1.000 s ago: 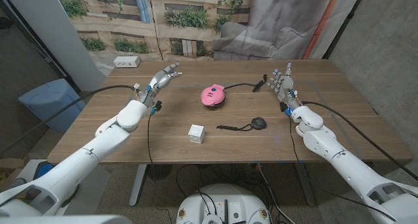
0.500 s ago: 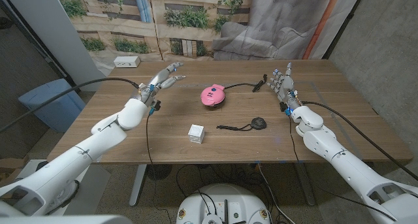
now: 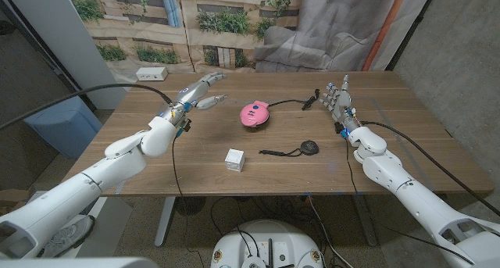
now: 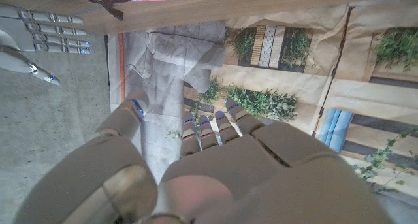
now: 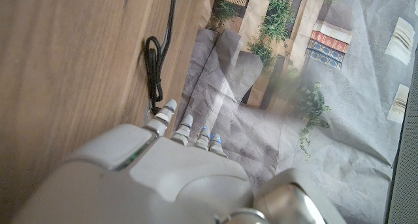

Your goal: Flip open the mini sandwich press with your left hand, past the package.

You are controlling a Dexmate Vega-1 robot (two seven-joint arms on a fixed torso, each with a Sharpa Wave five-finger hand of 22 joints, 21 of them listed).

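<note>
Left hand (image 3: 200, 91) spread, holding nothing (above table), apart from sandwich press (image 3: 254, 112).

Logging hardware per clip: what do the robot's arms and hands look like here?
Both arms have smooth white rounded shells, each with a black cable looping alongside. The left hand and right hand are silver-grey metallic with jointed fingers, small blue marks on the fingers, and blue and red fittings at the wrists.

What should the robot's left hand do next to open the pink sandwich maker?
Probably move the left hand sideways toward the pink sandwich press. The hand holds nothing, its fingers are apart, and bare table lies between it and the press, whose lid looks closed. The white package sits nearer the robot, out of that path.
</note>
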